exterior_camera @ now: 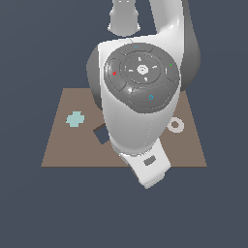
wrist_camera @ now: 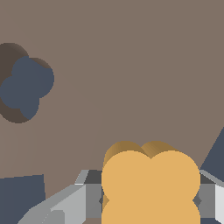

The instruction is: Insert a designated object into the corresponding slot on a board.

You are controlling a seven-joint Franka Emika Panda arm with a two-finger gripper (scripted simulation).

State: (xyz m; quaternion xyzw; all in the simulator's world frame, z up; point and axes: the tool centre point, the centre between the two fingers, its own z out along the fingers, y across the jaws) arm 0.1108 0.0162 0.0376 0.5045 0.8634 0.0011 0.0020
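My claw (wrist_camera: 151,201) grips the orange clover piece (wrist_camera: 151,183), a finger on each side of it, above the brown board (wrist_camera: 131,65). I'd carry it over the clover slot (wrist_camera: 24,85), well apart for now, twist until the lobes match, then lower it straight. Farther off lie a teal cross (exterior_camera: 75,118) and a white ring (exterior_camera: 175,125). I read no writing anywhere

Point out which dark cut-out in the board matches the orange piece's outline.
The four-lobed clover slot in the board, same outline as the orange piece; the other hole is a tilted square.
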